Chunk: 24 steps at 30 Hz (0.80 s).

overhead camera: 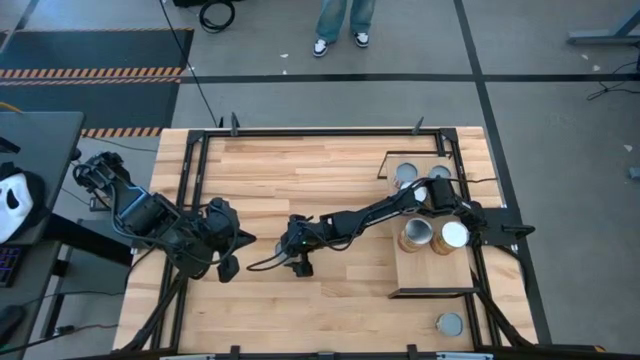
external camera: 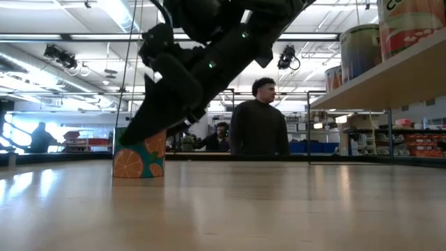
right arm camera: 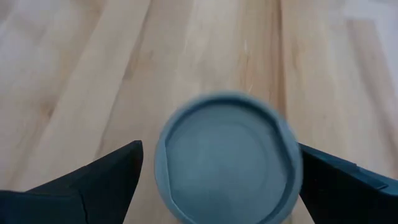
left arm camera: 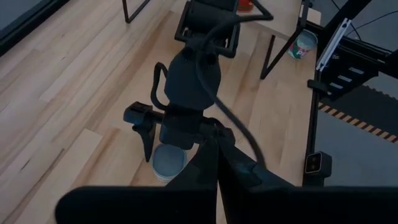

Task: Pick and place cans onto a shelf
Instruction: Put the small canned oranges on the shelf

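- Plank tabletop carries everything; right gripper hangs low at table centre, fingers spread wide either side of a grey-lidded can, nothing clamped yet.
- Risk: off-centre closing could tip or shove this can; it looks orange-printed in the low view.
- Left gripper waits nearby at the left; fingers look closed, empty.
- Farther right, shelf holds about five cans; placing there risks bumping them.
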Each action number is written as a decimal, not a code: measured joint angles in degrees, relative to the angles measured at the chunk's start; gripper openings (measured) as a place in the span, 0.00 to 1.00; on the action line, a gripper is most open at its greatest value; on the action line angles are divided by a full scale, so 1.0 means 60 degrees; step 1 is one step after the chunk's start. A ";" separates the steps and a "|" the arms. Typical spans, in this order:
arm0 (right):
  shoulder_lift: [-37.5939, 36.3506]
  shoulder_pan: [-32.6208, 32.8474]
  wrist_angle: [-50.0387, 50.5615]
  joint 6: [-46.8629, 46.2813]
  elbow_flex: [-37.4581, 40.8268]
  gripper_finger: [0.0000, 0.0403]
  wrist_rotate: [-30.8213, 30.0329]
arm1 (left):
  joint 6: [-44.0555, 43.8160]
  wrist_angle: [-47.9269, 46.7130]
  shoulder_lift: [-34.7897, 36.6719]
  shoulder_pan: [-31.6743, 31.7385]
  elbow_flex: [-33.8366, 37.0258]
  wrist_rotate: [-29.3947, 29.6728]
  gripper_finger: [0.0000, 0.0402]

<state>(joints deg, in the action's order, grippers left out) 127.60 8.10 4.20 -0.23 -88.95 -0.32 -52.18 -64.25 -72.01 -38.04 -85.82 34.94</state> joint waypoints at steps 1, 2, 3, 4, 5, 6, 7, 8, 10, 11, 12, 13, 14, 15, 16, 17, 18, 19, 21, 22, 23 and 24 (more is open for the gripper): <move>-0.0016 0.0003 -0.0043 0.0000 -0.0007 0.97 -0.0078 | 0.0000 0.0000 0.0000 0.0000 0.0000 0.0000 0.02; -0.0016 0.0003 -0.0083 0.0000 -0.0010 0.96 -0.0178 | 0.0004 0.0000 0.0000 0.0000 0.0000 0.0000 0.02; -0.0016 -0.0001 -0.0094 0.0000 -0.0010 0.95 -0.0257 | 0.0006 -0.0005 0.0000 0.0000 0.0000 0.0000 0.02; -0.0016 -0.0001 -0.0106 0.0000 -0.0007 0.93 -0.0277 | 0.0024 -0.0011 0.0000 0.0000 -0.0001 0.0000 0.02; -0.0016 -0.0003 -0.0146 0.0000 -0.0007 0.90 -0.0284 | 0.0052 -0.0011 0.0000 0.0000 0.0000 0.0000 0.02; -0.0016 -0.0004 -0.0188 0.0000 -0.0007 0.88 -0.0284 | 0.0051 -0.0012 0.0000 0.0000 0.0000 0.0000 0.02; -0.0016 -0.0004 -0.0198 0.0000 -0.0010 0.85 -0.0283 | 0.0052 -0.0018 0.0000 0.0000 0.0000 0.0000 0.02; -0.0016 -0.0001 -0.0169 0.0000 -0.0010 0.83 -0.0280 | 0.0053 -0.0018 0.0000 0.0000 0.0000 0.0000 0.02; -0.0016 -0.0001 -0.0130 0.0000 -0.0007 0.77 -0.0280 | 0.0055 -0.0018 0.0000 0.0000 0.0000 0.0000 0.02; -0.0038 0.0003 -0.0121 -0.0010 -0.0007 0.74 -0.0277 | 0.0058 -0.0022 0.0000 0.0000 0.0000 0.0000 0.02; -0.0073 0.0012 -0.0081 -0.0035 -0.0007 0.72 -0.0277 | 0.0061 -0.0022 0.0000 0.0000 0.0000 0.0000 0.02; -0.0139 0.0034 -0.0060 -0.0070 -0.0007 0.72 -0.0277 | 0.0061 -0.0022 0.0001 0.0000 0.0000 0.0000 0.02; -0.0243 0.0059 -0.0031 -0.0149 -0.0007 0.72 -0.0277 | 0.0062 -0.0020 0.0000 0.0000 0.0000 0.0002 0.02; -0.0389 0.0088 0.0012 -0.0237 -0.0003 0.72 -0.0277 | 0.0063 -0.0022 0.0000 0.0000 0.0000 0.0000 0.02; -0.0559 0.0123 0.0031 -0.0359 -0.0003 0.72 -0.0273 | 0.0070 -0.0019 0.0000 0.0000 0.0000 0.0001 0.02; -0.0759 0.0152 0.0121 -0.0468 -0.0003 0.72 -0.0272 | 0.0084 -0.0022 0.0000 0.0000 0.0000 0.0008 0.02; -0.0997 0.0189 0.0264 -0.0555 -0.0003 0.72 -0.0269 | 0.0098 -0.0018 0.0000 0.0000 0.0000 0.0040 0.02; -0.1244 0.0221 0.0432 -0.0631 -0.0003 0.72 -0.0273 | 0.0148 -0.0018 0.0000 0.0000 0.0000 0.0072 0.02; -0.1830 0.0298 0.0883 -0.0708 -0.0003 0.72 -0.0269 | 0.0173 -0.0015 0.0000 0.0000 0.0000 0.0201 0.02; -0.2146 0.0346 0.1185 -0.0717 -0.0003 0.72 -0.0269 | 0.0175 -0.0008 0.0000 0.0000 0.0000 0.0246 0.02; -0.2487 0.0408 0.1507 -0.0718 -0.0003 0.72 -0.0272 | 0.0178 0.0006 0.0000 0.0000 0.0000 0.0295 0.02; -0.2849 0.0476 0.1809 -0.0718 -0.0003 0.72 -0.0269 | 0.0175 0.0019 0.0000 0.0000 -0.0002 0.0345 0.02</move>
<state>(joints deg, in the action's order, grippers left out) 110.50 10.96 15.05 -4.54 -88.97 -1.93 -51.13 -64.14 -72.01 -38.04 -85.83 37.01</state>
